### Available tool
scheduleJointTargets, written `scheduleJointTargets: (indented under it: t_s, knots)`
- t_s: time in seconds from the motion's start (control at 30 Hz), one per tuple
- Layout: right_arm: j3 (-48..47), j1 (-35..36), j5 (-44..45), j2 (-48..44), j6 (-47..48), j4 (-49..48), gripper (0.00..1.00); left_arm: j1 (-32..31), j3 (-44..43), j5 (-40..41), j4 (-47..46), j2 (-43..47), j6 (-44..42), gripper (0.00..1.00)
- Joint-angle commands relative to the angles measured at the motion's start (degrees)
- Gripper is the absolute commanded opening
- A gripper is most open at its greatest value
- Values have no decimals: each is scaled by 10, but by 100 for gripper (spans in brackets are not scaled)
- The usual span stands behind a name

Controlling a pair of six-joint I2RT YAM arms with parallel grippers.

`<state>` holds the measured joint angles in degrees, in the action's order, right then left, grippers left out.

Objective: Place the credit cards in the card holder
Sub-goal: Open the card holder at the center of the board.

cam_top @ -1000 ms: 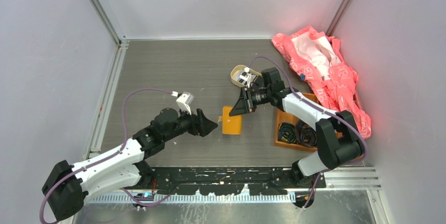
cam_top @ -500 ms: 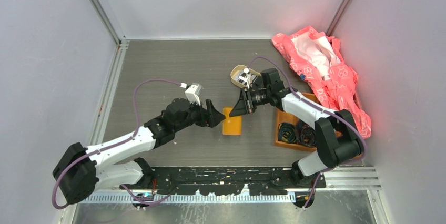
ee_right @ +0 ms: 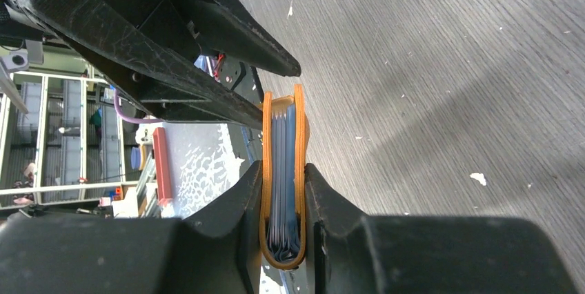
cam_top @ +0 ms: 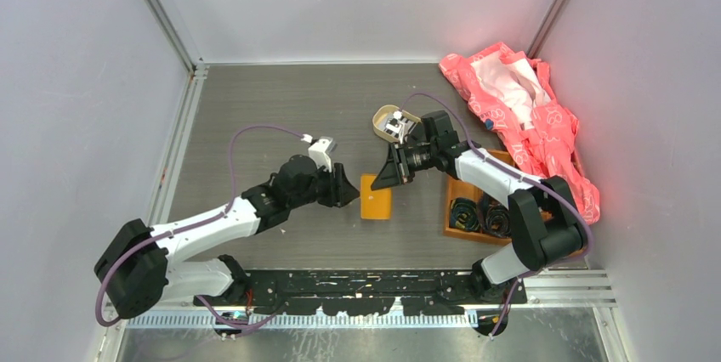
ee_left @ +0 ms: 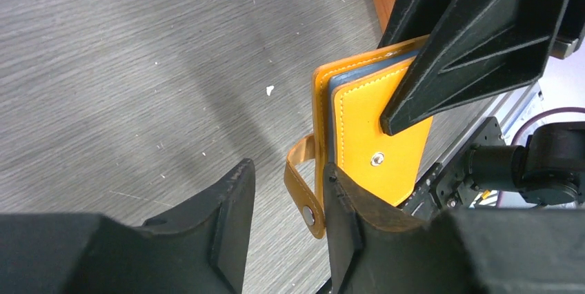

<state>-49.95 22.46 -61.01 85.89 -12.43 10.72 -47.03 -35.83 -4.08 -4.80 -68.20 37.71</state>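
The right end effector (cam_top: 385, 179) is clamped on the small flat orange folding card holder (cam_top: 375, 199), one finger pressed to each outer face. Its own wrist view shows the holder edge-on between the fingers, packed with blue-grey leaves. Cards cannot be told from pockets there. Whether the holder's lower edge touches the grey desk (cam_top: 281, 115) cannot be made out.

The left end effector (ee_left: 286, 170) faces it from the opposite side, jaws partly open around the holder's loose orange strap (ee_left: 298, 183). The strap, with its round snap stud (ee_left: 308, 217), lies against one finger with a clear gap to the other, so nothing is pinched. The holder's body stands just beyond these fingertips. Its far corner is hidden behind a black finger of the right end effector. From above, the strap is hidden under the left end effector.

Behind the right end effector sits an oval beige tin (cam_top: 387, 115), partly covered by the wrist camera.
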Motion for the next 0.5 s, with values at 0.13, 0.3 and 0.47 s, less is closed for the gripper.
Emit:
scheduleJointTargets:
  t_s: [0.13,0.3,0.47]
  knots:
    - [-26,5,-21,-4,4,-11,1,24,12,-77,-47,20,-33,32]
    - [-26,5,-22,-7,5,-10,2,28,-4,-120,-50,-12,-40,22]
    - [-26,5,-24,-6,4,-9,1,34,-12,-133,-41,-31,-42,26]
